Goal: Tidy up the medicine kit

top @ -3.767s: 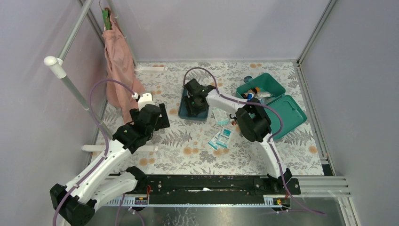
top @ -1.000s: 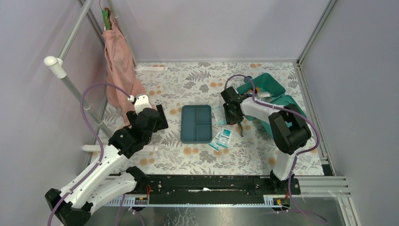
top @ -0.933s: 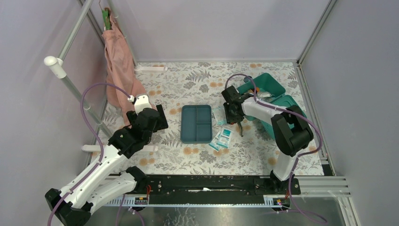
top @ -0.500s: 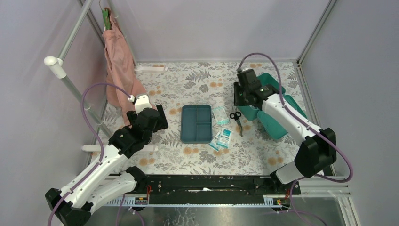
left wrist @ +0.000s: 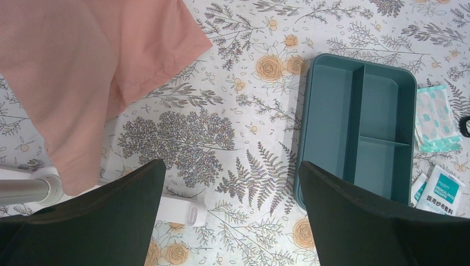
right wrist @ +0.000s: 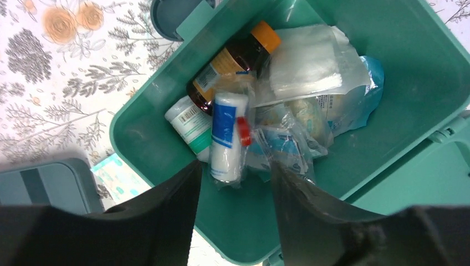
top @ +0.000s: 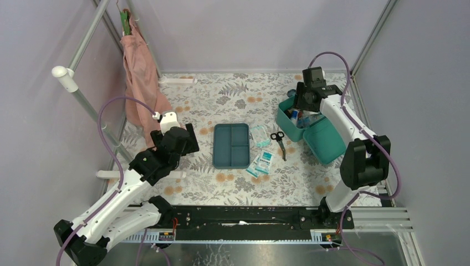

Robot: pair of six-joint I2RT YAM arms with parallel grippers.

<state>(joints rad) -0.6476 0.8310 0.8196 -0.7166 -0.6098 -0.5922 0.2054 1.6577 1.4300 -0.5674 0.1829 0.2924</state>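
The medicine kit (top: pixel 288 118) is a teal-green box at the back right, with its lid (top: pixel 327 141) open flat beside it. In the right wrist view the kit (right wrist: pixel 149 127) holds a brown bottle with an orange cap (right wrist: pixel 238 61), a white bottle (right wrist: pixel 191 124), a wrapped bandage roll (right wrist: pixel 227 136) and plastic pouches (right wrist: pixel 316 61). My right gripper (top: pixel 298 108) hovers over the kit, open and empty (right wrist: pixel 233 183). My left gripper (top: pixel 187 138) is open and empty (left wrist: pixel 233 210), left of the divided blue-teal tray (top: pixel 231 145).
Scissors (top: pixel 279 141) and flat packets (top: pixel 261 162) lie between the tray and the kit. The tray (left wrist: pixel 360 127) is empty. A pink cloth (top: pixel 138 72) hangs on a pole at the left. A white bar (left wrist: pixel 180 210) lies under the left gripper. Walls enclose the table.
My right arm has left the tray, passed the middle where the scissors now lie, and swung to the back right over the kit. The left arm has barely moved.
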